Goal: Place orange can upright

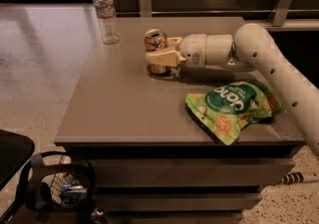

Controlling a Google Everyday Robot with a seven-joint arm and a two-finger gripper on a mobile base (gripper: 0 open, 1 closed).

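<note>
The orange can (155,40) stands upright on the grey table (129,103), towards its back middle, with its silver top showing. My gripper (160,55) reaches in from the right on a white arm. Its cream fingers (163,57) sit on either side of the can's body, with the near finger covering the can's lower half.
A clear plastic water bottle (105,13) stands at the table's back left corner. A green snack bag (234,108) lies near the front right. A black wire basket (62,185) sits on the floor at the front left. A wooden wall with metal brackets runs behind.
</note>
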